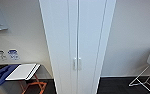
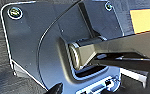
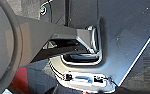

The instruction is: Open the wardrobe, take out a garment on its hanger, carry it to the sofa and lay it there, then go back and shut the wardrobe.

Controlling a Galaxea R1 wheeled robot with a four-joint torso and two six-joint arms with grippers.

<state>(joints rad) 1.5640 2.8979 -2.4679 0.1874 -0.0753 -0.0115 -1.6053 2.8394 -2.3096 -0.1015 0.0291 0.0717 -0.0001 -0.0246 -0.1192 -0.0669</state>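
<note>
The wardrobe stands straight ahead in the head view, tall, narrow and white, against a pale wall. Its two full-height doors are shut, meeting at a thin seam down the middle. Two small white vertical handles sit side by side at the seam, low in the picture. The garment, the hanger and the sofa are hidden from here. The wrist views look at the robot's own dark plate and bar above dark floor.
Left of the wardrobe a low stand with orange legs carries white and blue flat items. A white folding chair stands at the right on the dark floor. Papers hang on the left wall.
</note>
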